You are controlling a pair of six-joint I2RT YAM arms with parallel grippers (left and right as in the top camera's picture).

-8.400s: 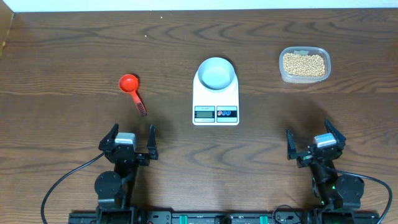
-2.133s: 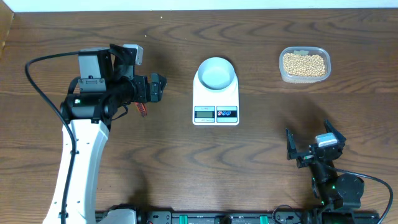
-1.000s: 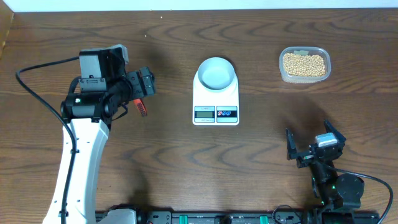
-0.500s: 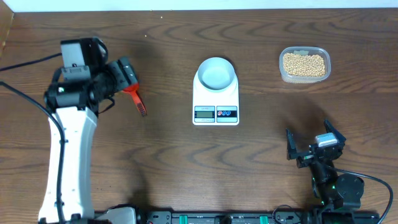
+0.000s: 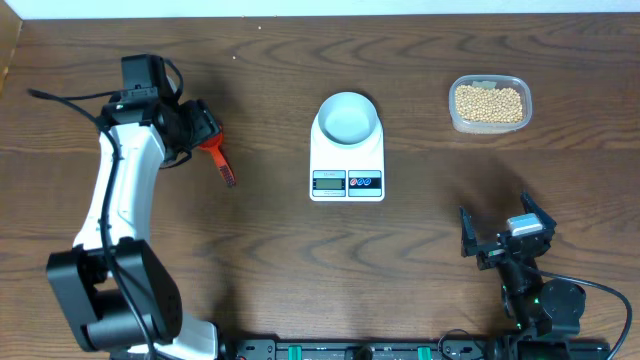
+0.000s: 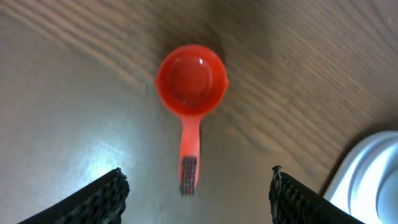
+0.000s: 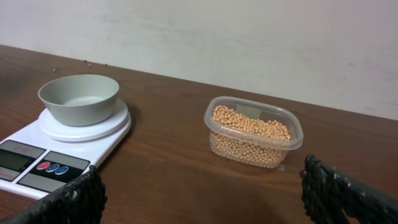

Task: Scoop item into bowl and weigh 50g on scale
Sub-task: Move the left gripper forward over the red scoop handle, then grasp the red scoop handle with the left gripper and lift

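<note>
A red scoop [image 6: 191, 81] lies on the table with its dark-tipped handle [image 5: 226, 171] pointing toward me. My left gripper [image 6: 197, 173] is open and empty and hovers above the scoop, with its fingers over the cup. In the overhead view the left gripper [image 5: 203, 130] covers the scoop's cup. The pale bowl [image 5: 348, 117] sits empty on the white scale [image 5: 347, 158]. The tan beans [image 5: 489, 103] fill a clear plastic container at the far right. My right gripper [image 5: 505, 238] is open and empty near the front right, facing the beans [image 7: 252, 127], the bowl [image 7: 79, 96] and the scale [image 7: 37, 163].
The clear container [image 7: 214, 118] stands on the table to the right of the scale. A corner of the scale [image 6: 373, 177] shows at the lower right of the left wrist view. A pale wall [image 7: 249, 43] rises behind the table's far edge.
My left arm has reached forward and its gripper has moved over the scoop's cup, still open. The right arm, scale, bowl and beans have not moved.
</note>
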